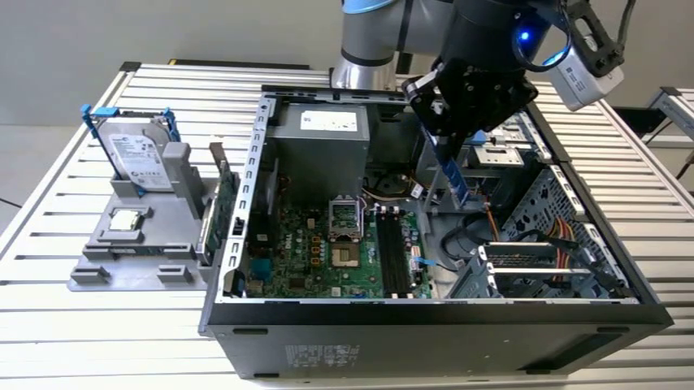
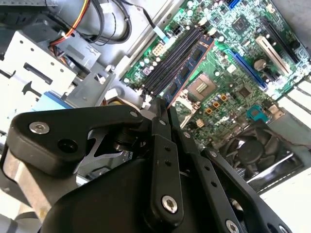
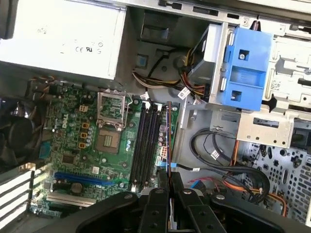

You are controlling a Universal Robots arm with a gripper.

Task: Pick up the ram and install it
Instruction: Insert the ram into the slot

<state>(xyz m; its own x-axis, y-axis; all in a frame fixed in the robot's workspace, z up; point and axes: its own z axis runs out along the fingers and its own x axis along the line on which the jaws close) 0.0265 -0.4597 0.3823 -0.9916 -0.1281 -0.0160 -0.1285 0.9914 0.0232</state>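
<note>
My gripper (image 1: 443,145) hangs over the open computer case (image 1: 434,313), shut on the ram (image 1: 457,177), a thin dark-blue stick held on edge and pointing down into the case. In the second wrist view the ram (image 2: 189,68) runs out from between the fingertips (image 2: 160,112), slanting over the motherboard's black slots (image 2: 167,65). The first wrist view has the ram (image 3: 168,141) edge-on, just beside the black slots (image 3: 146,143), above my gripper (image 3: 169,189). In the exterior view the slots (image 1: 392,250) lie below and to the left of the ram's lower end.
A grey power supply (image 1: 320,138) fills the case's back. Drive cages (image 1: 542,268) and orange cables (image 1: 493,223) crowd the exterior view's right. A silver hard drive (image 1: 139,156) stands on a grey stand outside the case, and a green card (image 1: 223,213) leans by the wall.
</note>
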